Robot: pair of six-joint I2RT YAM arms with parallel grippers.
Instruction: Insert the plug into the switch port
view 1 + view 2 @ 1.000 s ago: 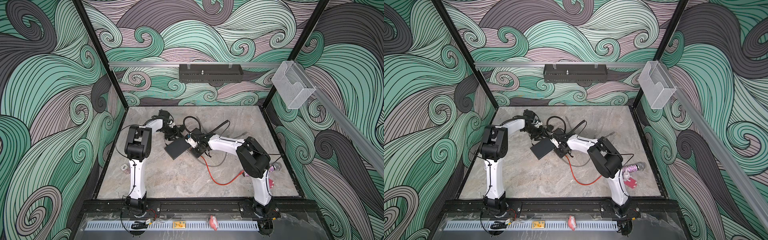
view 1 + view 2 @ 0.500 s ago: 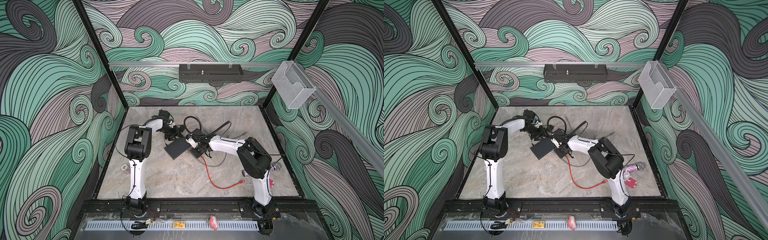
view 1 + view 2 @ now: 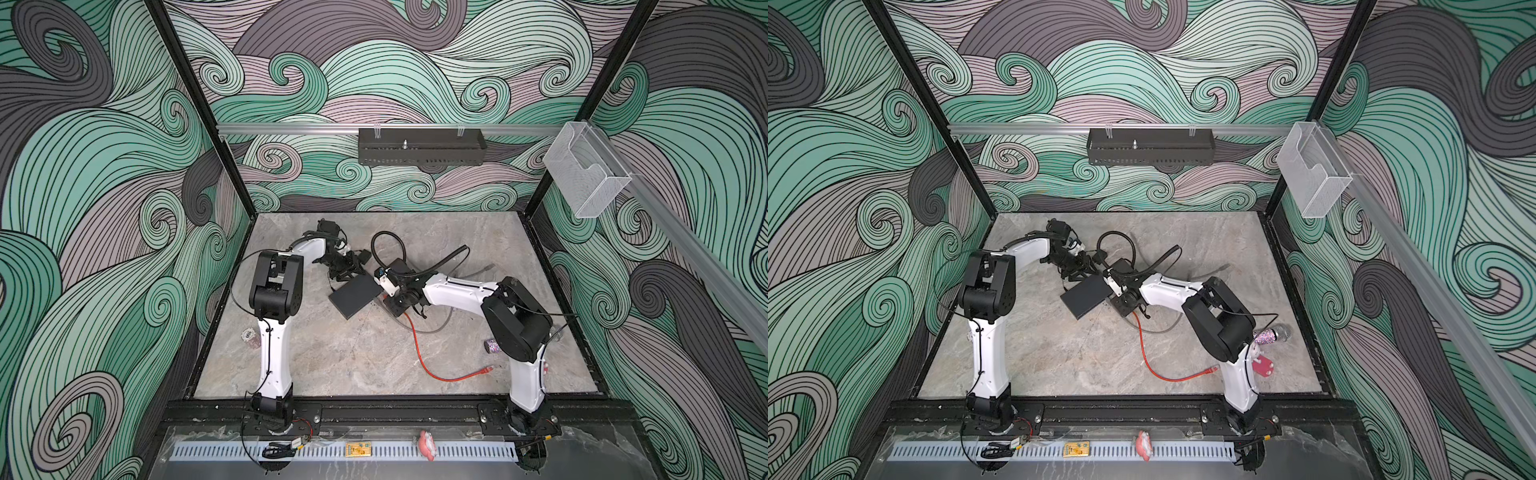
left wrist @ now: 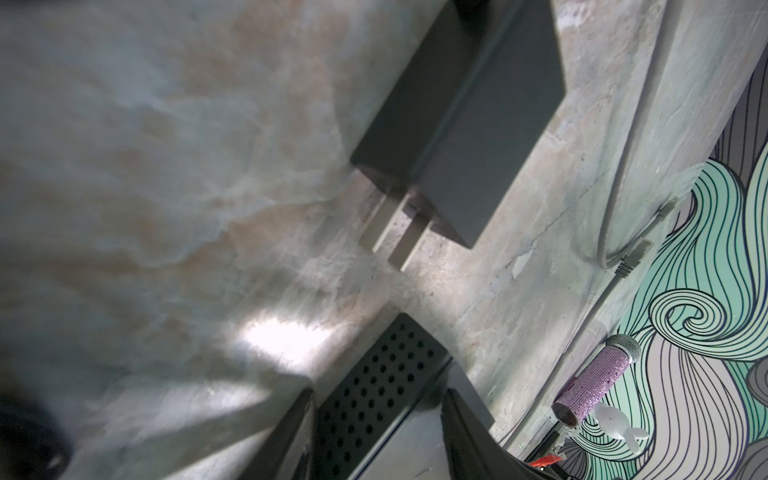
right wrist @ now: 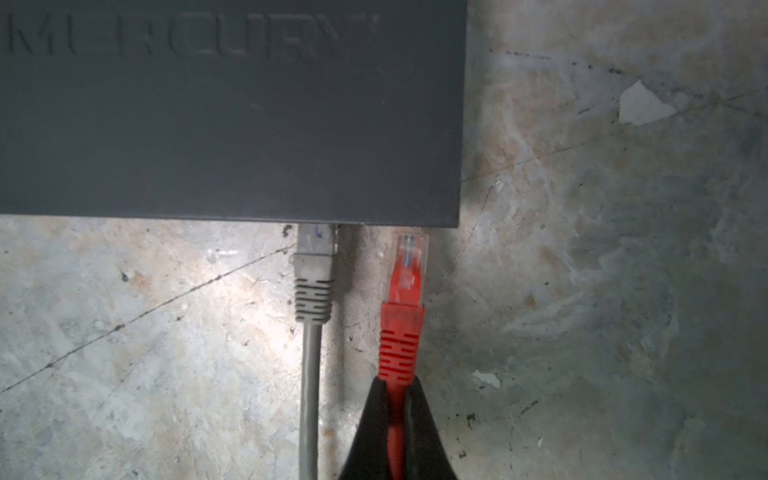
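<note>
Looked down from high beyond the 6 o'clock edge of the table [image 3: 332, 365] toward 12 o'clock in both top views, far off, sharing the whole scene. Peered very near from each wrist at the switch [image 5: 232, 124], also shared with both top views.

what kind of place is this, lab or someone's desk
Probably a robot test cell: two white arms mounted on a black rail by a marble-look tabletop, wave-patterned walls enclosing it, plus a network switch and red cable.

Glittery microphone [image 4: 594, 380]; grey cable [image 5: 309, 395]
</note>
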